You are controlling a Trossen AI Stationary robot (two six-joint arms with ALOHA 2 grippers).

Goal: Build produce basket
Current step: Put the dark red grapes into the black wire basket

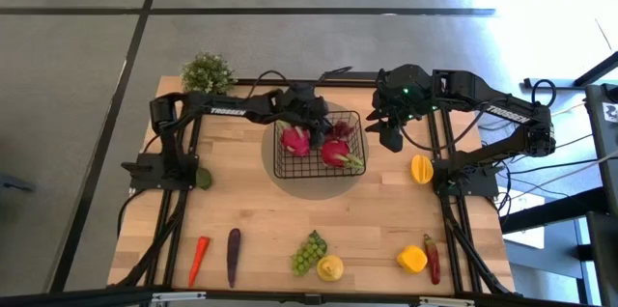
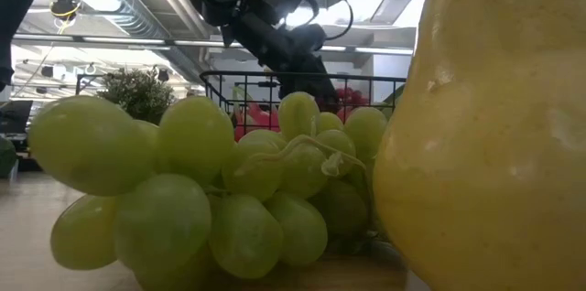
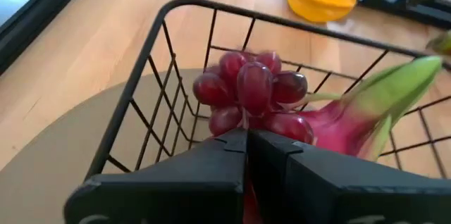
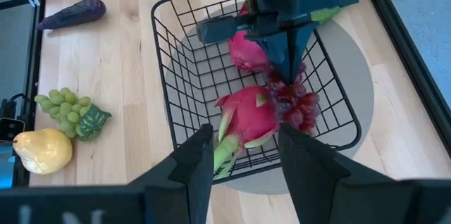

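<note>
The black wire basket (image 1: 280,167) stands on a grey round mat at the table's middle. It holds two pink dragon fruits (image 1: 295,140) (image 4: 250,115) and a bunch of purple grapes (image 3: 250,86) (image 4: 296,108). My left gripper (image 1: 314,122) (image 3: 246,134) reaches down into the basket from the left, shut on the grapes. My right gripper (image 1: 391,138) (image 4: 243,157) is open above the basket's right side and touches nothing. Other produce lies along the table's near edge. My left gripper pinches the purple grapes at the top of the bunch (image 3: 245,122), between its two shut fingertips (image 4: 285,76). It comes from above, pointing down into the basket. The bunch hangs below the fingers beside a dragon fruit; whether it rests on the basket floor, I cannot tell.
Along the near edge lie a carrot (image 1: 198,259), an eggplant (image 1: 233,254), green grapes (image 1: 309,252), a yellow pear-like fruit (image 1: 330,268), a yellow pepper (image 1: 411,259) and a red chili (image 1: 432,261). A yellow fruit (image 1: 421,168) sits right of the basket. A potted plant (image 1: 206,73) stands far left.
</note>
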